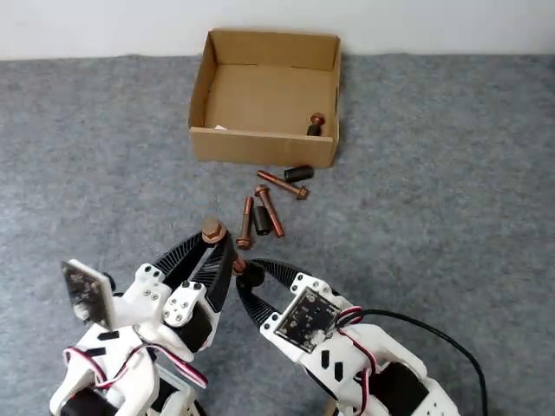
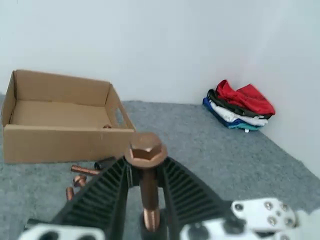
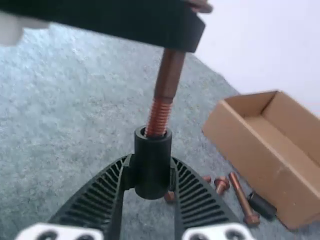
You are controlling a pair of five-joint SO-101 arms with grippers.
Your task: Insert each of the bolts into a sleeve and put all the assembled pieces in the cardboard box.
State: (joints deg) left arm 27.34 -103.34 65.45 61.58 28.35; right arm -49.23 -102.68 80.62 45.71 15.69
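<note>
Copper-coloured and hex-headed, one bolt point(image 1: 213, 232) is pinched by the left jaws, which close on its shank just under the head. In the left wrist view this bolt point(image 2: 149, 192) stands between the two ribbed black fingers point(image 2: 102, 192), head up. The left arm point(image 1: 165, 303) is at the near edge of the grey worktop point(image 1: 451, 173), close beside the right arm point(image 1: 347, 347).

The right jaws are clamped around a black sleeve point(image 1: 251, 276), holding it with its opening turned towards the bolt. In the right wrist view the sleeve point(image 3: 151, 165) sits between the fingers and the bolt's point(image 3: 165, 85) threaded tip is just inside its mouth, while the smooth shank is outside.

Between the arms and the cardboard box point(image 1: 260, 146) lie loose parts. A second bolt point(image 1: 283, 184) lies near the box's closest wall, with a second sleeve point(image 1: 299, 172) just beside it. Nearer the arms, a third bolt point(image 1: 245, 223) and a fourth bolt point(image 1: 270, 211) lie almost side by side, with a third sleeve point(image 1: 262, 219) between them.

Inside the box, one assembled piece point(image 1: 315, 124) rests in the near right corner, its copper head showing above a dark sleeve.

A black cable point(image 1: 434, 334) curves away from the right arm. In the left wrist view, folded clothes point(image 2: 237, 107) are stacked on the worktop against the white wall.
</note>
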